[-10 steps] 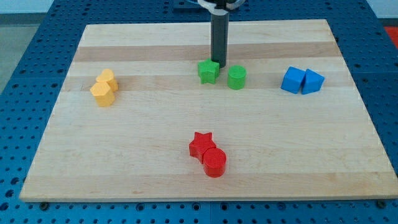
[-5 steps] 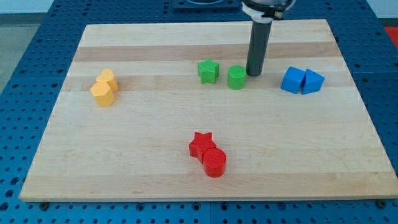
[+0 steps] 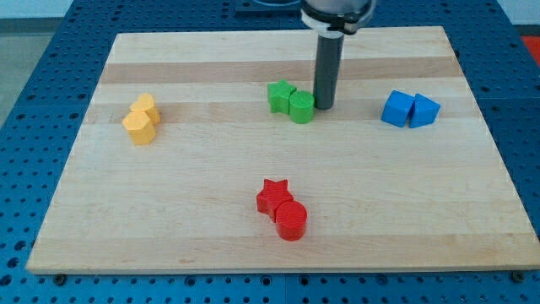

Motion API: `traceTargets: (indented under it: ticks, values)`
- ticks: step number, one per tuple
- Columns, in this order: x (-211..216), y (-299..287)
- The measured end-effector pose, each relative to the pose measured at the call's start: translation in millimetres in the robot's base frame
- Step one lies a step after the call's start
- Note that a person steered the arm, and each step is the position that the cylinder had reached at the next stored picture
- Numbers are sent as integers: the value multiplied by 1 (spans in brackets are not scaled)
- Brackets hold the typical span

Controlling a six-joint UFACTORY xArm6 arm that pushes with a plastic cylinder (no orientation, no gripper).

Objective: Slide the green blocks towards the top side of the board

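A green star block (image 3: 279, 95) and a green cylinder (image 3: 301, 107) sit touching each other in the upper middle of the wooden board (image 3: 211, 211). The cylinder lies just to the right of and a little below the star. My tip (image 3: 323, 106) stands on the board right against the cylinder's right side. The dark rod rises from there to the view's top.
Two yellow blocks (image 3: 141, 119) sit together at the left. A blue cube (image 3: 396, 109) and a blue wedge-like block (image 3: 424, 111) sit together at the right. A red star (image 3: 273, 195) and a red cylinder (image 3: 291, 221) sit together at the lower middle.
My tip moved from between the green blocks to the cylinder's right, then pushed left. The green cylinder slid left and now touches the green star.
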State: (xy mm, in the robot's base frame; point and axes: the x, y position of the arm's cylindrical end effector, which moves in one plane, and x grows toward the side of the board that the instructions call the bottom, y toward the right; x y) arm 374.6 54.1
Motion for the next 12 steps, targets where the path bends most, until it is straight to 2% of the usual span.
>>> traceTargets:
  ticks: [2,3,6,10,12]
  values:
    - [0,-27]
    - [11,-15]
    - [73,-15]
    - [50,-46]
    - [16,-54]
